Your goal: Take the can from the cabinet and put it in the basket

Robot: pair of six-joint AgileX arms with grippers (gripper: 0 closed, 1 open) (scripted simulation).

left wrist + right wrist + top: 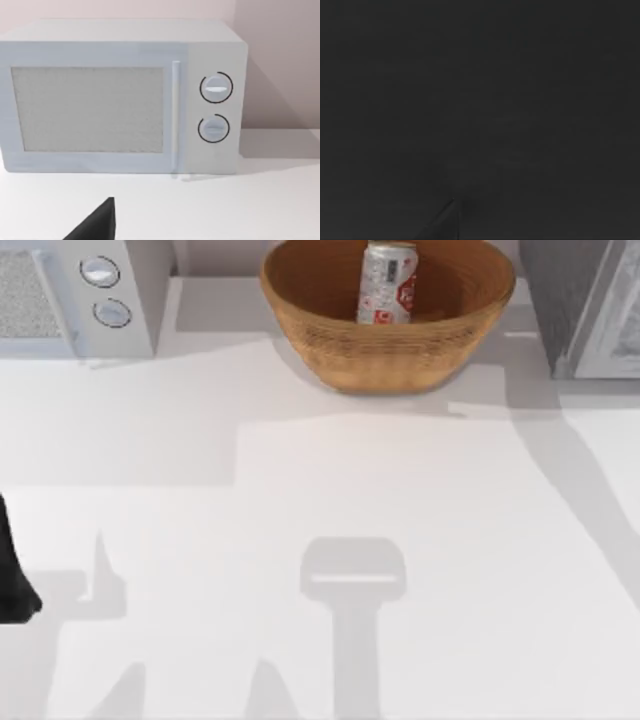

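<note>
At twelve o'clock on the counter, our can stands upright in the basket; the cabinet sits at two o'clock. Our left wrist view faces the microwave. Our right wrist view is dark.

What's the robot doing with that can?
Right now nothing is holding the can. It stands upright inside the basket at the back of the table, between the microwave on the left and the cabinet on the right. So the putting-away job looks done. The left arm sits at the table's left edge, facing the microwave. The right wrist view is dark.
</note>
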